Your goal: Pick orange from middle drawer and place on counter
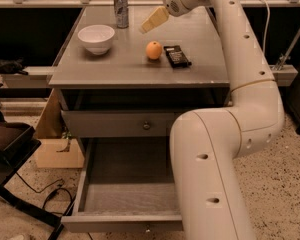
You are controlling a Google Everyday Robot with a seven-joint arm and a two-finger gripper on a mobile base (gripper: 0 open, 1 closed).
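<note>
The orange [153,50] rests on the grey counter [115,66], just left of a black snack bar [176,56]. My gripper [150,23] hangs above and behind the orange, clear of it, with pale fingers pointing down-left and nothing between them. The middle drawer [130,184] is pulled out below, its dark liner floor bare. My white arm runs from the lower right up over the counter's right side and hides part of the drawer.
A white bowl [96,38] stands at the counter's left and a metal can [121,9] at its back. A shut drawer front with a round knob [146,125] sits above the open one. A cardboard box [55,144] and a black chair [5,154] are on the left.
</note>
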